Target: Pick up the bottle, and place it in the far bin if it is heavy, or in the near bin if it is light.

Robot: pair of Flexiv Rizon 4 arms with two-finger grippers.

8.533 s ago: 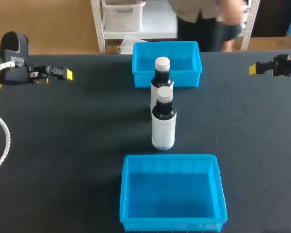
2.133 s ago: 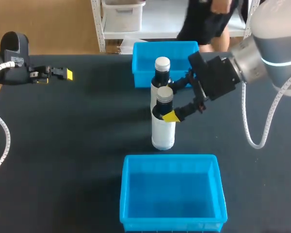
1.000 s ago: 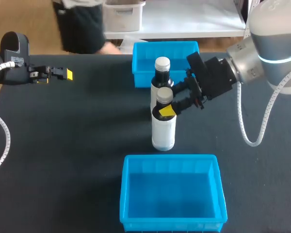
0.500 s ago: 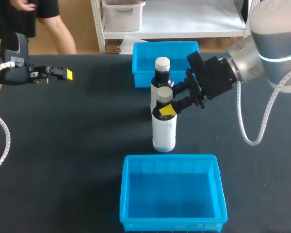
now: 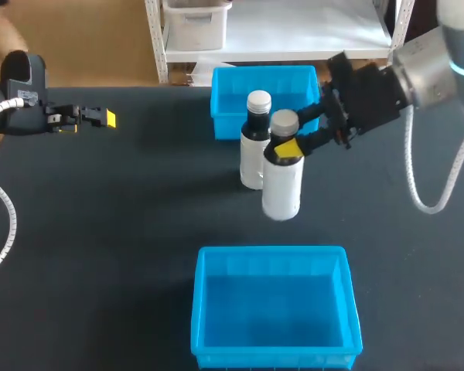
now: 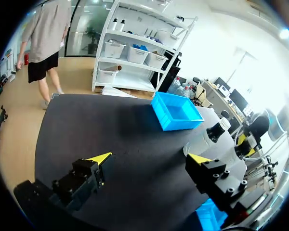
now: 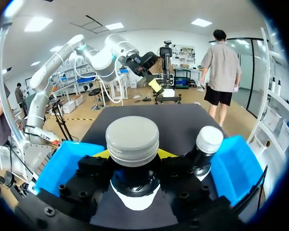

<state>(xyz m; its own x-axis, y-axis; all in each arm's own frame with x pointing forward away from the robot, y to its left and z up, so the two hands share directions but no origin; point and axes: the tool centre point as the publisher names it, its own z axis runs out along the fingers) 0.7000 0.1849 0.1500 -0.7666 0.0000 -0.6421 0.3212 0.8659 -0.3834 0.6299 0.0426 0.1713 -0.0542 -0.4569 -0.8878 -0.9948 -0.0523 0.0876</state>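
Your right hand [image 5: 286, 144] is closed on the neck of the bottle [image 5: 282, 185], one yellow-tipped finger on each side just below the cap [image 7: 133, 139]. Gripping at the neck keeps the bottle upright and lets its full weight hang from the fingers, which suits a weight check. The base appears to be clear of the table [image 5: 124, 232], though the head view alone does not confirm this.

The bottle sits between the far bin [image 5: 226, 124] and the near bin [image 5: 198, 309], closer to the near one. Neither placement is made yet. A second bottle [image 5: 254, 143] stands upright just beside the held one, in front of the far bin. Allow clearance from it on any move toward either bin.

Your left hand [image 5: 100, 117] is parked at the left side of the table, fingers spread wide and empty, well apart from the bottles.
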